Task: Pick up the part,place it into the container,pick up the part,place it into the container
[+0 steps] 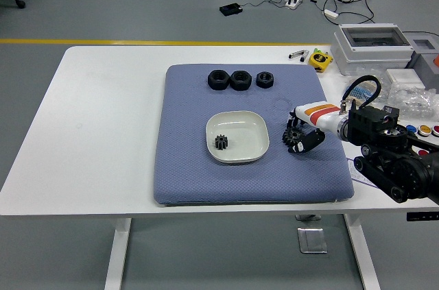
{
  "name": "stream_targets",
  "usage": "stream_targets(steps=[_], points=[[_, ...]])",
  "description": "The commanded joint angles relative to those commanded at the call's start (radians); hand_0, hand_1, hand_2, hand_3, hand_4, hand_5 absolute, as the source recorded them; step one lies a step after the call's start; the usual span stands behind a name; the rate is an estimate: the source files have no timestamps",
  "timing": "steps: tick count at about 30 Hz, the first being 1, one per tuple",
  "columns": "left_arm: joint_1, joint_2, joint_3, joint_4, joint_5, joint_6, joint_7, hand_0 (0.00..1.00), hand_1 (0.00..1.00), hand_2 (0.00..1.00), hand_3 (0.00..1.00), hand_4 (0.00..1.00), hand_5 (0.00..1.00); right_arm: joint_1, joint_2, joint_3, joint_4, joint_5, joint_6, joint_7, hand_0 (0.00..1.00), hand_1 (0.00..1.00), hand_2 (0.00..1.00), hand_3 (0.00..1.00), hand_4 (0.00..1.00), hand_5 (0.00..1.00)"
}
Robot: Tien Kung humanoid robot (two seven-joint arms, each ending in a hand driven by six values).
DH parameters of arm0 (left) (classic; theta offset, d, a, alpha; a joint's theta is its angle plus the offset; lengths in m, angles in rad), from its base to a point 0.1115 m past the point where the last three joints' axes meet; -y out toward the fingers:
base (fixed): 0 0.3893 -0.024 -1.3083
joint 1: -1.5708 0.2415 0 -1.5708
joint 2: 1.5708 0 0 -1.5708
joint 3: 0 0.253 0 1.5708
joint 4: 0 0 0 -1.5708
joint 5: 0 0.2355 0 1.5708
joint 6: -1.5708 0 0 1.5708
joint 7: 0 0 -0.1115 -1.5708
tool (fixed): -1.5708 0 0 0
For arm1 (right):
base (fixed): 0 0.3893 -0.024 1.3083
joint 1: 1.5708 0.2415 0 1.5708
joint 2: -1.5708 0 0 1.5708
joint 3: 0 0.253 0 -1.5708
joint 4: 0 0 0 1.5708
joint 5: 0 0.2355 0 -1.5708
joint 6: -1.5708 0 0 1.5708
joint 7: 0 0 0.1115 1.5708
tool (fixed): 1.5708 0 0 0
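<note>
My right hand (304, 132) curled around black gear (295, 138) on blue mat (185, 166), grip closing. Needed firm pinch before lifting toward white dish (257, 140) at left.

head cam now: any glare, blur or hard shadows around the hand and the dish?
Head view: sharp throughout, no motion blur on the right hand; lighting even and diffuse, only faint soft shadows under the white dish and the blue mat; no glare on the white table; the black gear merges with the dark fingers, so its outline there is hard to separate.
</note>
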Motion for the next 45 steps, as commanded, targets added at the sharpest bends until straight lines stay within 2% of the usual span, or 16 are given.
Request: stream_targets(steps=[1,2,7,8,13,14,19,20,29,35,40,43,44,45], points=[[0.0,0.0,0.0,0.0,0.0,0.0,0.0,0.515,0.538,0.666,0.595,0.591,0.563,0.0,0.0,-0.001,-0.001,0.001,-0.001,-0.001,0.358,0.504,0.548,0.521,0.797,0.359],[0.0,0.0,-0.001,0.0,0.001,0.0,0.0,0.518,0.54,0.666,0.595,0.591,0.562,-0.001,0.0,-0.002,-0.004,0.002,-0.003,-0.002,0.314,0.48,0.528,0.513,0.784,0.368],[-0.001,0.0,0.0,-0.001,0.003,-0.001,0.001,0.518,0.54,0.666,0.595,0.591,0.562,-0.009,-0.001,-0.008,-0.014,0.016,-0.012,-0.002,0.314,0.48,0.528,0.513,0.784,0.368],[-0.002,0.0,0.0,-0.001,0.002,-0.001,0.001,0.52,0.54,0.665,0.595,0.591,0.564,-0.01,-0.002,-0.009,-0.013,0.017,-0.015,0.001,0.267,0.456,0.511,0.508,0.766,0.386],[-0.001,0.001,-0.001,-0.001,0.003,-0.001,0.001,0.52,0.54,0.665,0.595,0.591,0.564,-0.014,-0.013,-0.004,-0.001,0.033,-0.045,0.022,0.267,0.456,0.511,0.508,0.766,0.386],[-0.001,0.0,-0.001,-0.001,0.003,-0.001,0.002,0.52,0.541,0.665,0.595,0.589,0.56,-0.015,-0.014,-0.003,0.002,0.035,-0.051,0.025,0.082,0.319,0.439,0.495,0.732,0.405],[0.001,0.0,-0.004,-0.001,0.008,-0.001,0.004,0.52,0.541,0.665,0.595,0.589,0.56,-0.022,-0.022,0.008,0.025,0.04,-0.072,0.036,0.082,0.319,0.439,0.495,0.732,0.405],[0.002,0.0,-0.005,-0.001,0.009,-0.001,0.004,0.52,0.541,0.665,0.595,0.589,0.562,-0.024,-0.024,0.013,0.032,0.039,-0.074,0.036,0.002,0.207,0.379,0.481,0.793,0.326],[0.007,0.0,-0.012,-0.001,0.019,0.0,0.007,0.52,0.543,0.664,0.595,0.589,0.561,-0.032,-0.057,0.075,0.157,-0.003,-0.087,0.025,0.002,0.194,0.363,0.48,0.819,0.297],[0.009,0.001,-0.015,-0.001,0.027,0.0,0.009,0.52,0.544,0.664,0.595,0.589,0.562,-0.028,-0.06,0.097,0.202,-0.022,-0.093,0.014,0.002,0.193,0.363,0.483,0.84,0.277],[0.011,0.002,-0.02,-0.001,0.035,-0.001,0.011,0.52,0.544,0.665,0.595,0.589,0.561,-0.022,-0.043,0.081,0.26,-0.032,-0.107,0.004,0.002,0.193,0.362,0.484,0.839,0.265],[0.01,0.003,-0.021,-0.001,0.038,0.0,0.012,0.52,0.544,0.665,0.595,0.589,0.561,-0.015,-0.023,0.061,0.27,-0.034,-0.103,-0.007,0.002,0.193,0.362,0.484,0.839,0.265],[0.008,0.004,-0.02,-0.001,0.039,0.0,0.012,0.52,0.544,0.664,0.595,0.589,0.562,-0.012,-0.013,0.052,0.269,-0.033,-0.1,-0.014,0.002,0.216,0.403,0.503,0.768,0.281],[0.007,0.004,-0.019,-0.001,0.038,0.0,0.011,0.52,0.544,0.664,0.595,0.589,0.562,-0.01,-0.004,0.045,0.266,-0.033,-0.102,-0.021,0.002,0.216,0.403,0.503,0.768,0.281]])
